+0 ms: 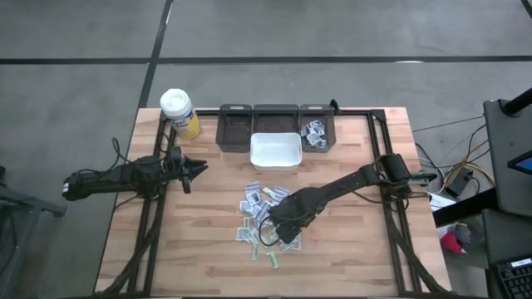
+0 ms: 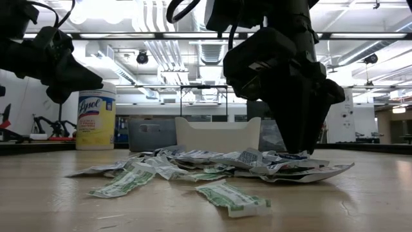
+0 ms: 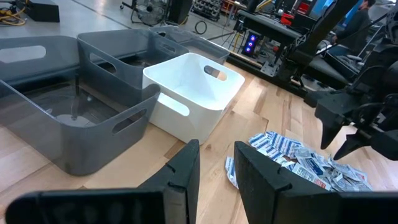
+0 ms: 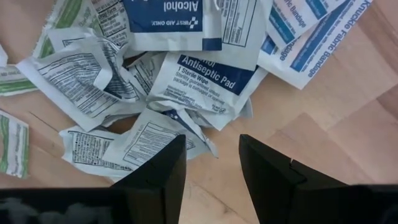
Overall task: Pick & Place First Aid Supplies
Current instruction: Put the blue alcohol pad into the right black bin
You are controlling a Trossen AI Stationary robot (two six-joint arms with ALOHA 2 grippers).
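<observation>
Jaws of the right gripper (image 4: 211, 180) stand parted with nothing between them, pointing down at the near edge of the loose pile of small flat paper first aid packets (image 1: 264, 214), white with blue, red or green print, that lies on the light wooden slatted table top (image 1: 349, 249). Bare wood shows in the gap between the two dark fingers (image 4: 152, 180); just ahead of them lies a crumpled white packet with fine black text (image 4: 149, 140), and beyond it a white packet with a blue band reading "Antiseptic Pad" (image 4: 211, 81). In the low view this gripper hangs low over the right end of the pile; contact with the packets cannot be determined. Jaws of the left gripper (image 3: 214, 180) are likewise released and empty; that arm waits at the left side of the table, held above the surface and aimed toward the centre. Behind the pile stands an empty white rectangular plastic bin (image 1: 275, 150). Behind that, a row of grey plastic bins (image 1: 275, 121) runs along the far edge; the rightmost grey bin (image 1: 318, 129) already holds several packets. A yellow canister with a white cap (image 1: 179, 112) stands at the far left corner, well apart from the pile.
</observation>
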